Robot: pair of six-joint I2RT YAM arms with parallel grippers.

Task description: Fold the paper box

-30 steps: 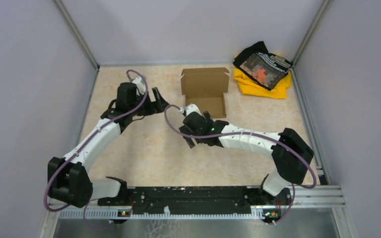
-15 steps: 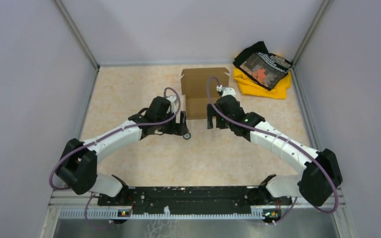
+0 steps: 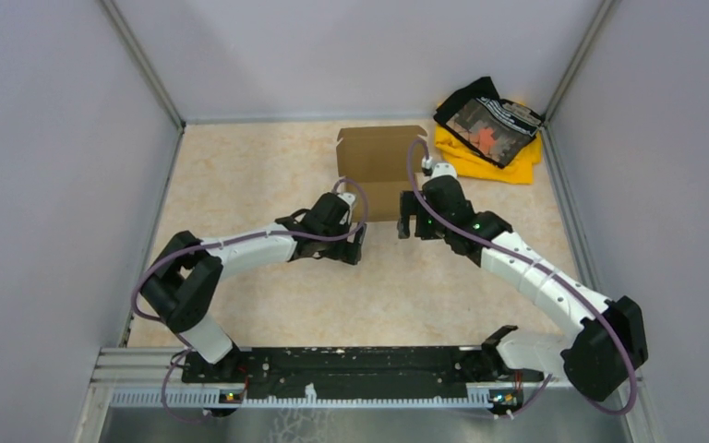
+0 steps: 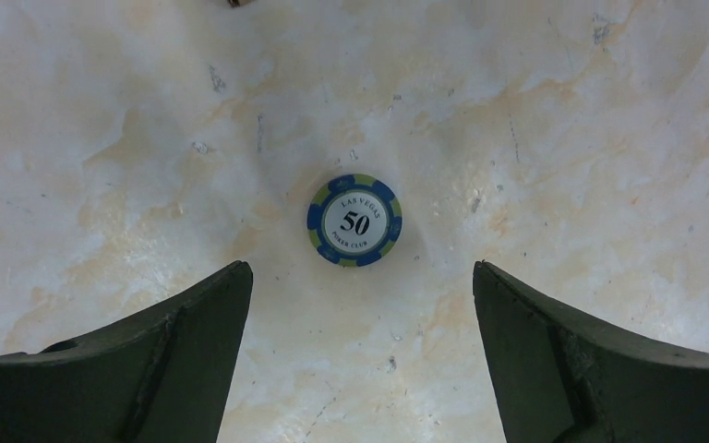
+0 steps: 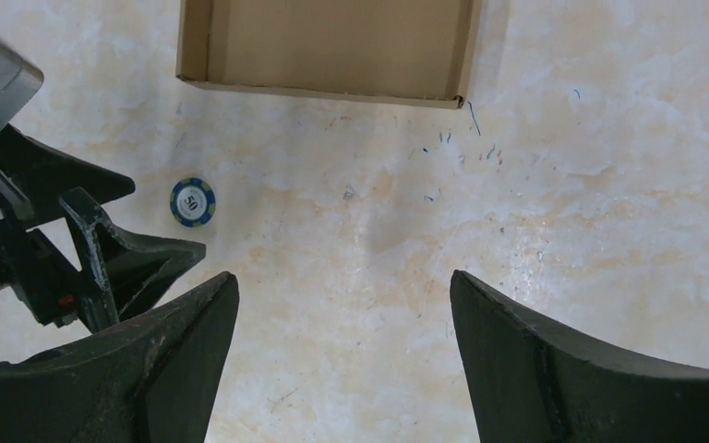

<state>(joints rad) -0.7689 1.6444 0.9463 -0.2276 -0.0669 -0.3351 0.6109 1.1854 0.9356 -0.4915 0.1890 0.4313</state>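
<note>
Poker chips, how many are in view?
1: a blue-and-green 50 poker chip flat on the table, just ahead of the left gripper, near the paper box. Others may be hidden.

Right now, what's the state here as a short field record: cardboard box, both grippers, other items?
box: brown corrugated-cardboard mailer box, lid open, untouched, back centre
left gripper: open, empty, above blue round poker chip
chip: flat on marbled table, just before the box
right gripper: open, empty, over bare table by box front
other: yellow and black cloth pile, back right
</note>
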